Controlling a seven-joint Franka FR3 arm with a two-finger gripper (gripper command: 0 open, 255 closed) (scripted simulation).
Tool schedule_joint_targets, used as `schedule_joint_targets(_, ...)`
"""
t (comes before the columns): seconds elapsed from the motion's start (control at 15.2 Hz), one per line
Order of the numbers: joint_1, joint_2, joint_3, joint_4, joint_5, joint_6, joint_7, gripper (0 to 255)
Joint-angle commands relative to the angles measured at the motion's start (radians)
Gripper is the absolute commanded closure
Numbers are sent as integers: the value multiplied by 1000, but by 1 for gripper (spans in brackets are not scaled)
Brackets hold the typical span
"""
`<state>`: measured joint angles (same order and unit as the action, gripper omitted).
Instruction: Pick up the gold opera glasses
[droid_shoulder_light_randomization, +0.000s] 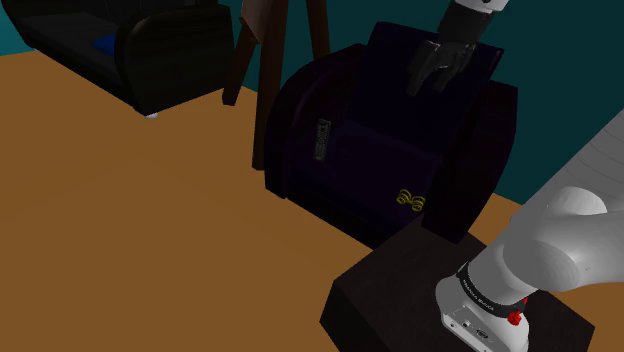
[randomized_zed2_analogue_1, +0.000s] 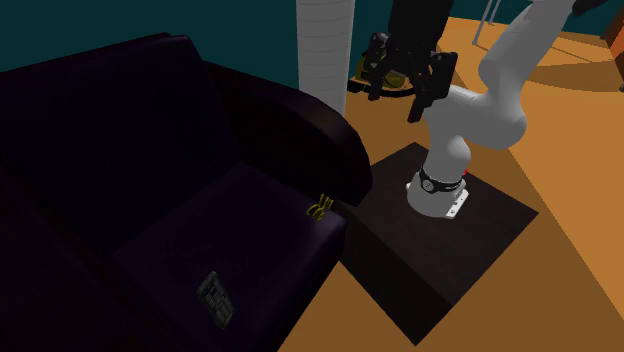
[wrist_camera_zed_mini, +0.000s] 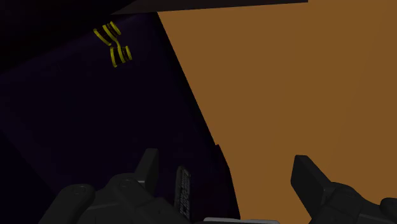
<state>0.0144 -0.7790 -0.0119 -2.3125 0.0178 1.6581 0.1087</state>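
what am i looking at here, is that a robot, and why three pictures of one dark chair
It is a white robot arm on a dark box, its stand, with a black two-finger gripper. The three pictures show one moment. The shoulder view looks down from beside the stand. The second exterior view looks across the armchair toward the arm. The wrist view comes from a camera on the hand, its two fingers standing apart. On the dark armchair's seat lie small gold opera glasses, near the edge closest to the stand, and a dark remote control. The gripper is open, up above the chair, and holds nothing.
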Motion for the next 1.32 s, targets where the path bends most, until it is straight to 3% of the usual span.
schedule_joint_targets(0.0, 0, 0, 0, 0, 0, 0, 0, 0)
schedule_joint_targets(0.66, -37, 44, -147, -249, -45, 236, -158, 0)
schedule_joint_targets(1.25, -66, 221, -298, -381, -77, 487, -320, 0)
